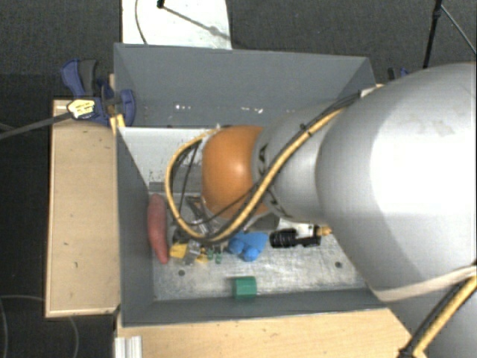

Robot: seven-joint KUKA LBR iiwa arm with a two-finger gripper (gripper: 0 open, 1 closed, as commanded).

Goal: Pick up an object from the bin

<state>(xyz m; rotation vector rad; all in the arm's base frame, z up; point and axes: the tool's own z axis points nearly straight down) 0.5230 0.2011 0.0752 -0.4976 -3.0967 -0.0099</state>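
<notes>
Hiding most of the end effector (194,237), the orange cover (227,171) hangs beside a red oblong (156,230); grip unreadable.

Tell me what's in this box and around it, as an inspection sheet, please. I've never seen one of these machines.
Surface: grey metal bin, its floor speckled and scuffed.
Job's things: small yellow thing at the left, nearest the gripper.
Clutter: long red thing along the left wall; blue thing in the middle; black-and-white thing just right of it; green block alone by the near wall.
Grippers: gripper low in the bin's left part, under the orange wrist cover; open or shut cannot be told.
Cables: yellow cable loops from the arm around the wrist.
Surroundings: dark floor.
</notes>
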